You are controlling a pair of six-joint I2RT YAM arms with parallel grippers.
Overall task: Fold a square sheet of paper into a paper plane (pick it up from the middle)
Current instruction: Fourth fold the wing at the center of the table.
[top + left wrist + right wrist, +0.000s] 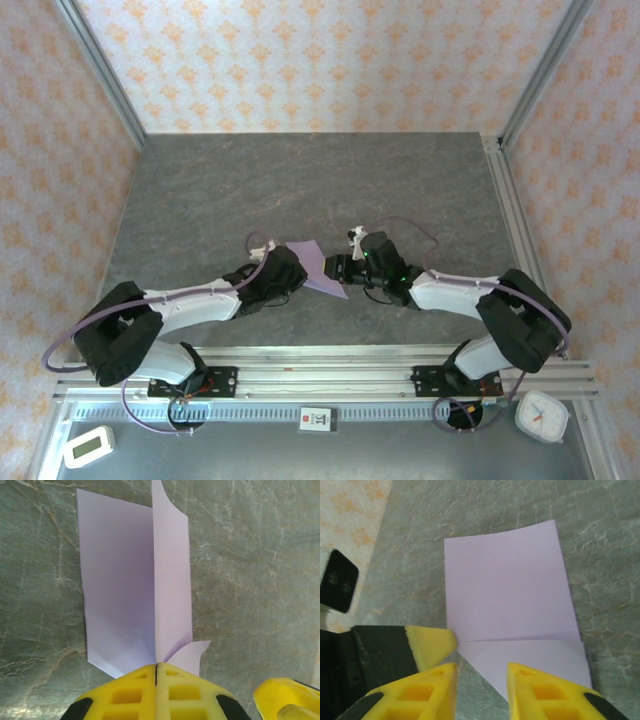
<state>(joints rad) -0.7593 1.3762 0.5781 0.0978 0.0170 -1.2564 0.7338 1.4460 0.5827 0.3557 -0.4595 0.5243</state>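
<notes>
The square sheet of paper, pale lilac and folded along sharp creases with a pointed end, lies mid-table between both grippers. My left gripper is shut on the paper at the near end of its centre crease. One flap lies flat to the left and another stands up along the fold. My right gripper is open, its fingers apart, with a corner of the paper lying just ahead between them. The left gripper's yellow fingertip touches the paper's point. In the top view the left gripper and right gripper face each other.
The grey marbled table is bounded by patterned walls. An aluminium rail carries the arm bases at the near edge. A small white timer sits at the near left and a white clock at the near right.
</notes>
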